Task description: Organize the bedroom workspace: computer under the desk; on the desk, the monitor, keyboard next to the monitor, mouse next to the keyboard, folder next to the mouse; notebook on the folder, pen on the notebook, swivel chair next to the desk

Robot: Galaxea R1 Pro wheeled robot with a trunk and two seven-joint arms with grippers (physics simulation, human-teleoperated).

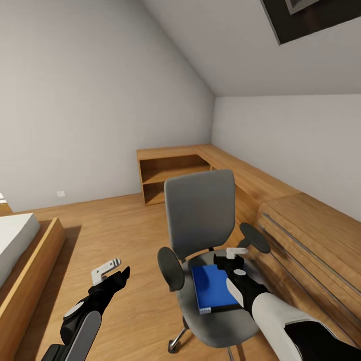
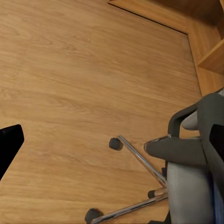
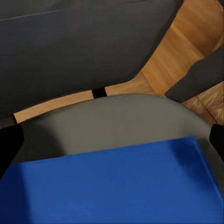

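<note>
The grey swivel chair stands in the middle of the room, its back toward the wall unit. A bright blue folder lies flat on its seat. My right gripper hovers open just above the seat at the folder's far edge, beside the right armrest. In the right wrist view the folder lies on the grey seat, with my black fingertips wide apart at both edges. My left gripper hangs open over the floor, left of the chair. Its wrist view shows the chair's armrest and chrome base.
A low light-wood shelf unit runs along the far wall and turns into drawers close on the chair's right. A bed with a wooden frame sits at the left. Open wood floor lies between bed and chair.
</note>
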